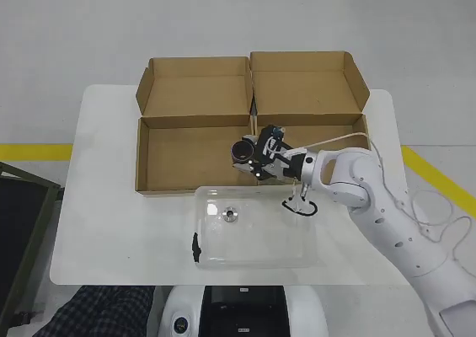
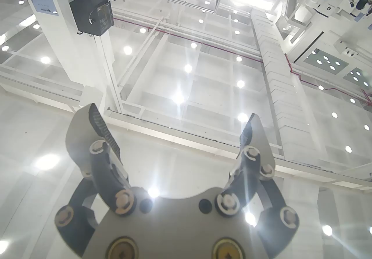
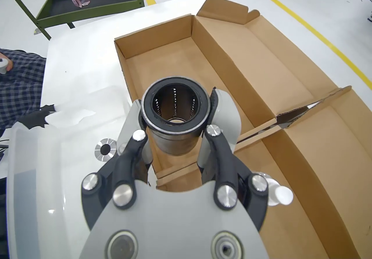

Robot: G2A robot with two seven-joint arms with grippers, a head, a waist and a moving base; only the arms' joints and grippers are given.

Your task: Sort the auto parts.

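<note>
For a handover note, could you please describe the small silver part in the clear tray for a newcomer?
On the white table, find the clear plastic tray beside the two open brown cardboard boxes. Inside lies a small round silver metal disc with a dark centre; unlike the black loop near it, it shines.

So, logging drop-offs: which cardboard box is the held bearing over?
The robot's-left brown cardboard box: the right gripper holds the black cylindrical bearing over its inner edge; the other box sits under the arm.
</note>
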